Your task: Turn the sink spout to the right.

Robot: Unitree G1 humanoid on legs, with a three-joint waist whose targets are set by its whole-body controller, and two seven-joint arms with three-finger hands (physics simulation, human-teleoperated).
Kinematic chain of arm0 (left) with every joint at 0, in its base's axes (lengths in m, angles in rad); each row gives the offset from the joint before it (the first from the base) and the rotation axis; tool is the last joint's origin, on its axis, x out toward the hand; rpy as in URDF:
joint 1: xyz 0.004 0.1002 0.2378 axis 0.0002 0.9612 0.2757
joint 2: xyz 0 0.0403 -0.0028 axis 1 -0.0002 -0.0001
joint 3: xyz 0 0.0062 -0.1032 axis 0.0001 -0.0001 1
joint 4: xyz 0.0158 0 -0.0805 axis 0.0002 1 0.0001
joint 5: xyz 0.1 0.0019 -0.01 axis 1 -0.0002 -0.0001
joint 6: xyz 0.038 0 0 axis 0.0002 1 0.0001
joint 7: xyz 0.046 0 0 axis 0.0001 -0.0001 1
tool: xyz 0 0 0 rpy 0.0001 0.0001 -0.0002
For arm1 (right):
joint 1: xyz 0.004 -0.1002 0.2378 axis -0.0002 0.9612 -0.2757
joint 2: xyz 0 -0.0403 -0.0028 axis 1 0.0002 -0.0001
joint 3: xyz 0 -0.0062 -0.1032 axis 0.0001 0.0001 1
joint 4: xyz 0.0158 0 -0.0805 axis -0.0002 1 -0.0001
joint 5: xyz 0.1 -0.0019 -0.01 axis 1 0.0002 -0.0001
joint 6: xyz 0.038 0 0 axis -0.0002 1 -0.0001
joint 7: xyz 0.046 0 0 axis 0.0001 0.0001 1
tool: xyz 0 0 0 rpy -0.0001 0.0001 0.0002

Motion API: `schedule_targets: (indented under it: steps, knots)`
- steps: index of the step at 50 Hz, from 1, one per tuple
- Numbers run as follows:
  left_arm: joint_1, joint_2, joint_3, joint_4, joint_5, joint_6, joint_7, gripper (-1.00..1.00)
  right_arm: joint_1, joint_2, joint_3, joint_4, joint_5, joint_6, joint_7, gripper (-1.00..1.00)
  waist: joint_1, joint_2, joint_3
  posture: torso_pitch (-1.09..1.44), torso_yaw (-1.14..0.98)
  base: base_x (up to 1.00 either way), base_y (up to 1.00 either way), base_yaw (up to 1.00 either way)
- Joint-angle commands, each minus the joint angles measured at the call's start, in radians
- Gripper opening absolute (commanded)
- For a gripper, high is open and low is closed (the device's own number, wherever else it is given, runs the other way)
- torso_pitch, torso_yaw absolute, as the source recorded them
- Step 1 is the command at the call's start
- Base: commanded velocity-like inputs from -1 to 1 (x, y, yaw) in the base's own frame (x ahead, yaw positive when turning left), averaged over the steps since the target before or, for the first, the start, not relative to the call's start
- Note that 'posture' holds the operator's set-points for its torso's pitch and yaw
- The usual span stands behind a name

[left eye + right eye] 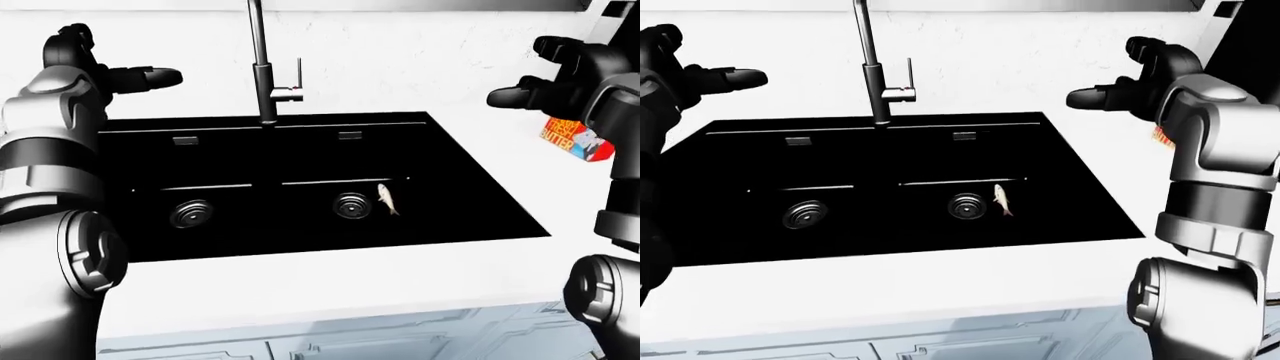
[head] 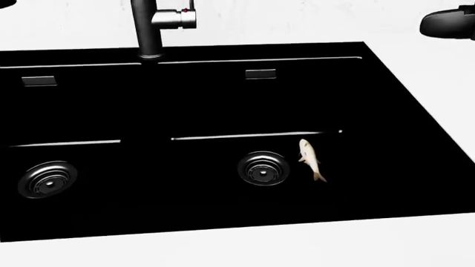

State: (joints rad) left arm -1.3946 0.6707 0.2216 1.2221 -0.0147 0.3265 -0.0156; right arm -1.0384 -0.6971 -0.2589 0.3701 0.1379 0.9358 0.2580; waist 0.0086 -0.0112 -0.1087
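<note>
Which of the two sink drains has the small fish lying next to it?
The right drain, in the right basin: the fish lies just to its right. The left drain has nothing beside it.

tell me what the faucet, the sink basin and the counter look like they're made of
Faucet: looks like brushed metal, grey with soft highlights along the tube. Sink basin: flat matte black with almost no reflection, perhaps composite or coated metal; the render leaves it open. Its drains look like shiny ringed metal. Counter: smooth plain white, maybe stone or laminate, no visible grain.
</note>
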Motion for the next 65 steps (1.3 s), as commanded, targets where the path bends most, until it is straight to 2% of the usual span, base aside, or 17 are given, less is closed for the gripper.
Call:
schedule_targets:
  steps: [1,14,27,29,30,36,41,52,65]
  knots:
    - [-0.040,0.010,0.001,-0.043,-0.001,-0.029,0.000,1.00,-0.039,-0.020,-0.013,-0.030,-0.007,-0.028,0.002,1.00,-0.001,0.002,-0.030,-0.24,0.00,0.00,0.00,0.00]
    - [-0.034,0.005,0.000,-0.047,0.001,-0.025,-0.003,1.00,-0.020,-0.015,-0.024,-0.059,-0.009,-0.016,0.006,1.00,-0.005,0.005,-0.122,-0.33,0.00,0.00,0.00,0.00]
    - [-0.032,0.000,0.005,-0.047,-0.004,-0.039,-0.008,1.00,-0.026,-0.017,-0.025,-0.084,-0.008,0.006,0.006,1.00,-0.011,0.005,-0.178,-0.41,0.00,0.00,0.00,0.00]
    - [-0.039,-0.008,0.005,-0.038,-0.002,-0.050,0.011,1.00,-0.027,-0.015,-0.024,-0.091,-0.007,0.010,0.004,1.00,-0.011,0.004,-0.181,-0.41,0.00,0.00,0.00,0.00]
    - [-0.037,-0.017,-0.023,-0.030,0.032,-0.073,0.038,1.00,-0.032,-0.015,-0.020,-0.089,-0.009,0.011,0.004,1.00,-0.010,0.003,-0.182,-0.41,0.00,0.00,0.00,0.00]
    - [-0.091,-0.070,-0.010,0.010,0.025,-0.052,0.058,1.00,-0.051,-0.016,-0.013,-0.074,-0.017,0.003,0.014,1.00,-0.008,-0.002,-0.182,-0.41,0.00,0.00,0.00,0.00]
    - [-0.105,-0.110,0.003,0.050,0.020,-0.037,0.114,1.00,-0.047,-0.025,-0.021,-0.076,-0.017,0.006,0.020,1.00,-0.005,-0.006,-0.180,-0.41,0.00,0.00,0.00,0.00]
    - [-0.101,-0.174,0.011,0.077,0.017,-0.005,0.151,1.00,-0.051,-0.029,-0.021,-0.085,-0.019,0.015,0.023,1.00,-0.003,-0.007,-0.174,-0.41,0.00,0.00,0.00,0.00]
    - [-0.152,-0.239,0.001,0.082,0.039,0.008,0.176,1.00,-0.058,-0.029,-0.018,-0.081,-0.024,0.016,0.024,1.00,-0.002,-0.014,-0.175,-0.41,0.00,0.00,0.00,0.00]
